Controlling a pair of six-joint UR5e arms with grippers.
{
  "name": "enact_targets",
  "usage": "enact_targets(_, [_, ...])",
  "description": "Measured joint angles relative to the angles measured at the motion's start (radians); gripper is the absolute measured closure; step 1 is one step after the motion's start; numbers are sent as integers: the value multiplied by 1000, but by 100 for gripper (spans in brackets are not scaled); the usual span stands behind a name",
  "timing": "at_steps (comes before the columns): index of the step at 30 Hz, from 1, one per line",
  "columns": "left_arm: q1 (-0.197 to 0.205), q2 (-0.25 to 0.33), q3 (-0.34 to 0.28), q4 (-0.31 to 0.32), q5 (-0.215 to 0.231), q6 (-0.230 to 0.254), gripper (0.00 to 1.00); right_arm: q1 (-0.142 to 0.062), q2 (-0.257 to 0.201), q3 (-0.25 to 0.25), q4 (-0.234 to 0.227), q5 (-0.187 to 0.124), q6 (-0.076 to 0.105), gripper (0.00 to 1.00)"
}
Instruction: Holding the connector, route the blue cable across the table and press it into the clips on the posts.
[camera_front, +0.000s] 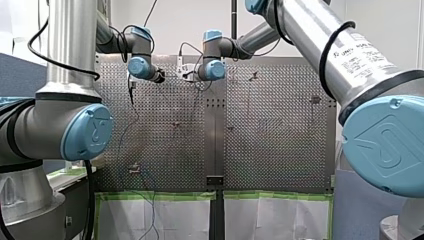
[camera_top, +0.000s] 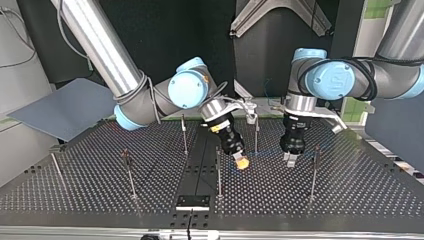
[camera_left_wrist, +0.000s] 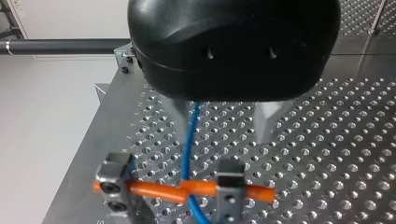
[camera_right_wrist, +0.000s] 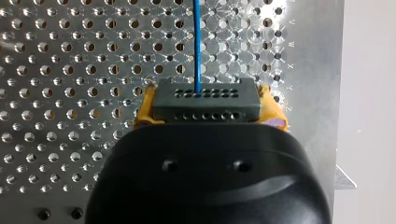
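In the right wrist view my right gripper is shut with its yellow pads on the grey connector. The blue cable runs straight out ahead of it over the perforated plate. In the left wrist view my left gripper stands open, and the blue cable passes between its metal fingers, nearer to one of them. The cable goes on behind an orange tube held in two metal clips. In the top view my right gripper and my left gripper hang side by side well above the table.
Several thin posts stand on the perforated table, among them post, post and post. The table's edge lies close beside the connector. In the front view the cable trails toward the near edge.
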Motion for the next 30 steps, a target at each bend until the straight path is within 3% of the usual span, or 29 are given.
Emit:
enact_targets(2, [0, 0, 0, 0, -1, -1, 80, 0, 0, 0, 0, 0, 0, 100])
enact_targets(3, [0, 0, 0, 0, -3, -3, 80, 0, 0, 0, 0, -1, 0, 100])
enact_targets(5, [0, 0, 0, -1, -13, -9, 95, 0, 0, 0, 1, -1, 0, 100])
enact_targets(7, [0, 0, 0, -1, -26, -14, 100, 0, 0, 0, 1, -1, 0, 100])
enact_targets(20, [-7, 0, -39, -3, -47, -2, 100, 4, 1, 3, 18, -2, 3, 100])
enact_targets(30, [-14, 1, -118, 4, -50, 13, 100, 1, 3, 68, 24, 1, -6, 100])
